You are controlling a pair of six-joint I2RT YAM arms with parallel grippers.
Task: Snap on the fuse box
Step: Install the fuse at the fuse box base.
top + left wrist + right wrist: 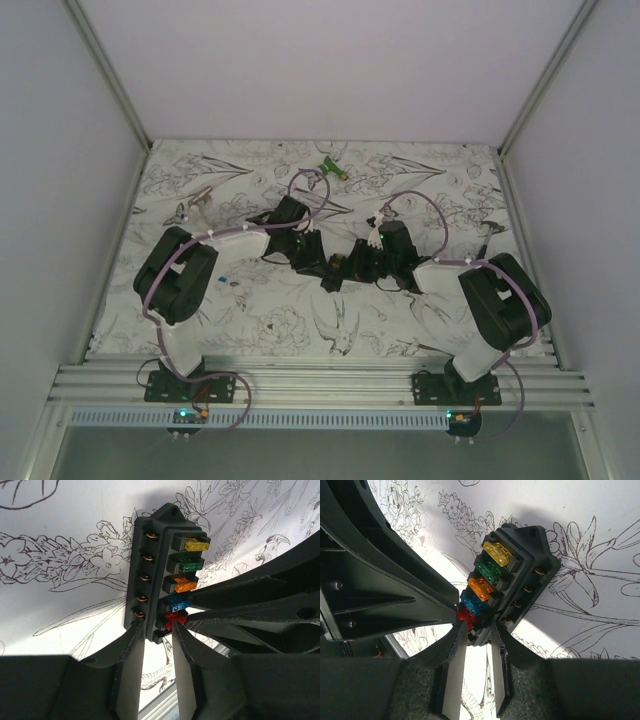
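Observation:
The fuse box (159, 555) is a black oblong block with a row of yellow, green, orange, blue and red fuses in its face. It is held off the flowered cloth between both arms at the table's middle (338, 270). My left gripper (156, 625) is shut on its near end, one finger on each side by the red fuse. My right gripper (480, 625) is shut on the same end of the fuse box (532, 555) from the opposite side. The right gripper's fingers (250, 592) reach in beside the blue and red fuses.
A green-and-white gadget (333, 168) lies at the far middle of the flowered cloth (260, 320). A few tiny loose bits (222, 277) lie by the left arm's elbow. White walls enclose the table at left, right and back.

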